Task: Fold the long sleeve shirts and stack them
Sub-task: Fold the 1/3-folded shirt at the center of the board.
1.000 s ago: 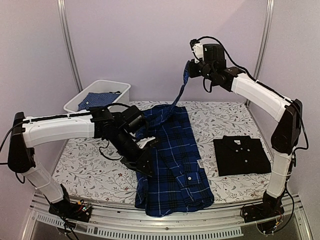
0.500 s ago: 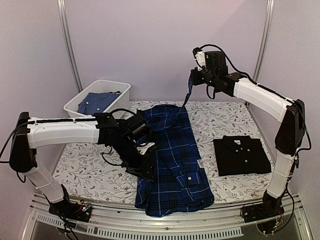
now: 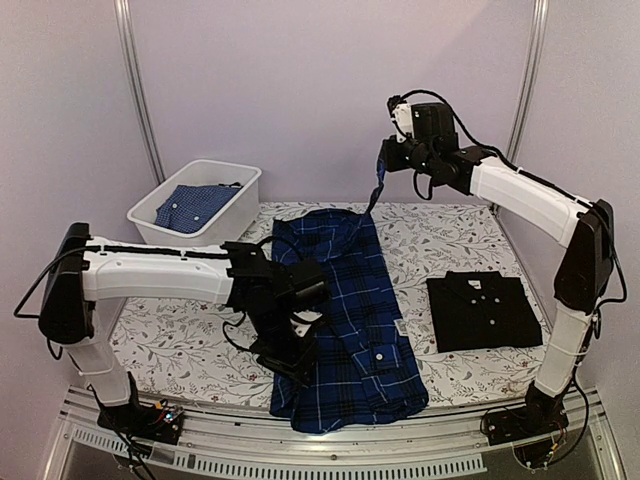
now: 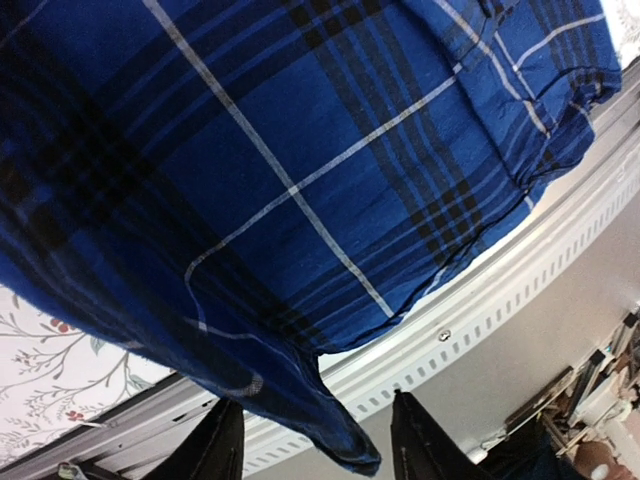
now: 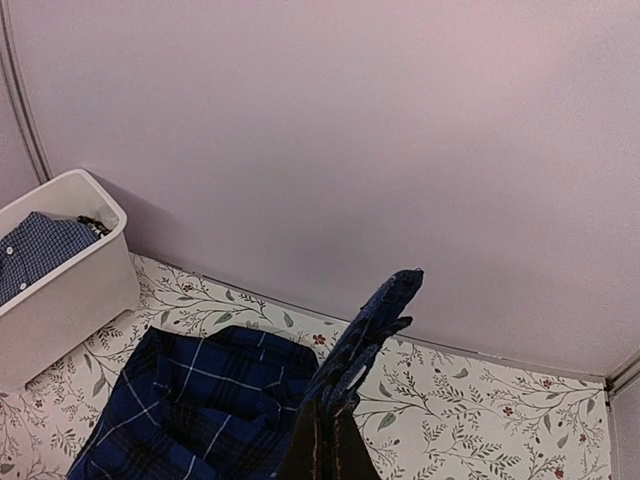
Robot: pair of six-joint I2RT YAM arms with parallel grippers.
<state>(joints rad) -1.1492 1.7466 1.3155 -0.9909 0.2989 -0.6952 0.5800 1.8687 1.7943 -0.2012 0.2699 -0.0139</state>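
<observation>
- My left claw stands apart at the left edge of the plaid shirt. A loose corner of the cloth droops between its fingers, and neither finger pinches it.
- From that claw the plaid shirt spreads flat to the right and away, across the flowered tabletop.
- My right claw is clamped together on one sleeve of the same shirt, high above the tabletop. The sleeve hangs from it down to the shirt's far end, and the cuff pokes up past the fingers.
- The black shirt lies folded and flat, far below my right claw and well to the right of my left claw, apart from the plaid shirt.
- A white bin sits beyond my left claw, off to its left, with blue checked cloth inside.
</observation>
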